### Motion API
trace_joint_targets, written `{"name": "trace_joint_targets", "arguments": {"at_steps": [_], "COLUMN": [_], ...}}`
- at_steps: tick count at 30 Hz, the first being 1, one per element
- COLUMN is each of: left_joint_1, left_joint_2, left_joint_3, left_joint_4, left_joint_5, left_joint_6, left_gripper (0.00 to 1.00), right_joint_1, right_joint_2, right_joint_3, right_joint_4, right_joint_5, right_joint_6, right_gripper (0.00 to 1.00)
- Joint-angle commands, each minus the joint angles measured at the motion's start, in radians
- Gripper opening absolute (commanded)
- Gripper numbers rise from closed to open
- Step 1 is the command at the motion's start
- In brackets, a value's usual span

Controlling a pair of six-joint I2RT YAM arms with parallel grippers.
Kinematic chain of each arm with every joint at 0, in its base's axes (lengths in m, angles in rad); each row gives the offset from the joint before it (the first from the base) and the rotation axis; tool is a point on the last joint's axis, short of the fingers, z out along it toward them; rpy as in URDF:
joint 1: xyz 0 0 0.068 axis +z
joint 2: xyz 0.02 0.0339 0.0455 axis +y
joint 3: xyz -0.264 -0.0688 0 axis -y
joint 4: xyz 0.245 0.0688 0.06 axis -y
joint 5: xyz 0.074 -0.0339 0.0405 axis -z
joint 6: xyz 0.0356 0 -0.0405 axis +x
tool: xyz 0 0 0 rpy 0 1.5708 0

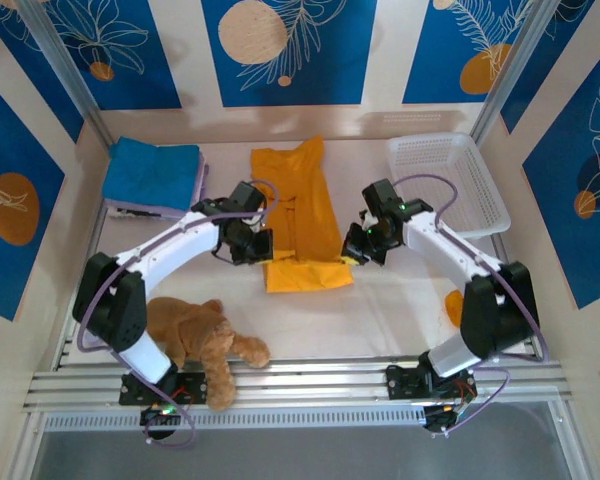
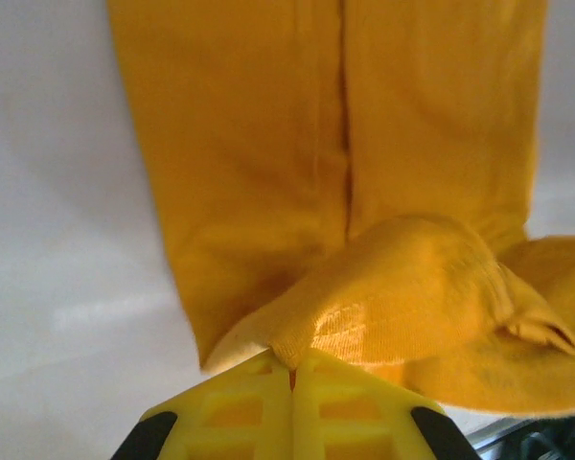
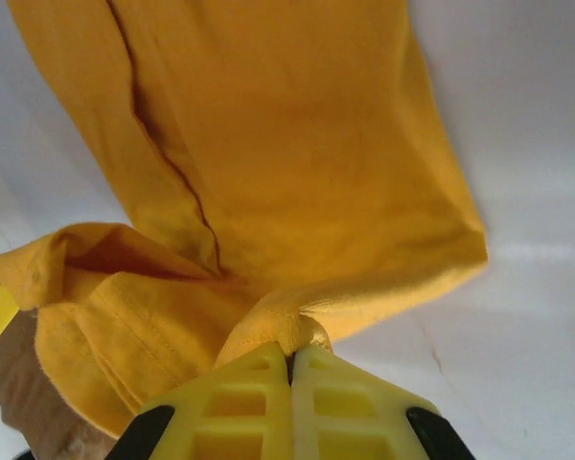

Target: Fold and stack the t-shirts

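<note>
Mustard-orange t-shirt (image 1: 298, 215) lies lengthwise mid-table, sides folded in, its near hem lifted; left gripper (image 2: 292, 369) and right gripper (image 3: 289, 359) are each pinched shut on a near corner; the end-to-end fold seems in hand; next, both must carry the hem evenly toward the collar; blue t-shirt (image 1: 152, 172) sits folded far-left, apparently atop a lilac t-shirt (image 1: 132, 210).

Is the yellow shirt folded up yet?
Not yet. The shirt lies in a long strip, near end doubled over, pinched by left gripper and right gripper.
</note>
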Motion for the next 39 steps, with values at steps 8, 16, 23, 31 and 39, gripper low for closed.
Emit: {"name": "trace_joint_targets", "arguments": {"at_steps": [8,16,23,31,39], "left_joint_1": [0.162,0.24,0.272,0.305,0.329], "left_joint_2": [0.254,0.426,0.534,0.591,0.567], "left_joint_3": [0.276,0.49,0.627,0.689,0.728], "left_joint_4": [-0.098,-0.138,-0.185,-0.18,-0.153], "left_joint_5": [0.112,0.156,0.16,0.168,0.112], "left_joint_6": [0.157,0.188,0.2,0.196,0.157], "left_gripper": [0.0,0.0,0.0,0.0,0.38], "right_joint_1": [-0.076,-0.124,-0.148,-0.173,-0.199], "right_joint_2": [0.364,0.593,0.739,0.885,0.832], "right_joint_3": [0.416,0.699,0.896,1.098,1.113], "right_joint_4": [-0.053,-0.105,-0.16,-0.257,-0.287], "right_joint_5": [-0.034,-0.079,-0.122,-0.211,-0.22], "right_joint_6": [-0.112,-0.138,-0.164,-0.194,-0.216], "right_gripper": [0.0,0.0,0.0,0.05,0.35]}}
